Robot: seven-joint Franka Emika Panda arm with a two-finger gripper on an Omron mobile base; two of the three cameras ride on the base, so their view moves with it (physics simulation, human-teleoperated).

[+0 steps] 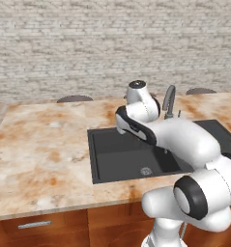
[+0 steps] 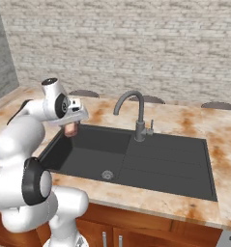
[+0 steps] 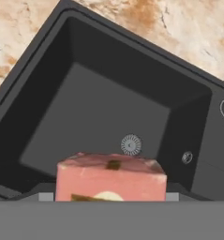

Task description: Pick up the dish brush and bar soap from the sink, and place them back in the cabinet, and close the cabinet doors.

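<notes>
Pinkish bar soap (image 3: 111,180) gripped and lifted above the sink (image 3: 108,108).

Seen from the hand, the block sits clamped between the fingers, held wide across its body so it cannot slip, with the bare basin floor and its drain (image 3: 130,145) below. From the right side the gripper (image 2: 71,126) hangs over the basin's far left corner, near the tabletop (image 2: 194,123) edge, the soap (image 2: 71,129) clear of the rim, likely ready for the carry to the cabinet. No dish brush is visible in the basin.
</notes>
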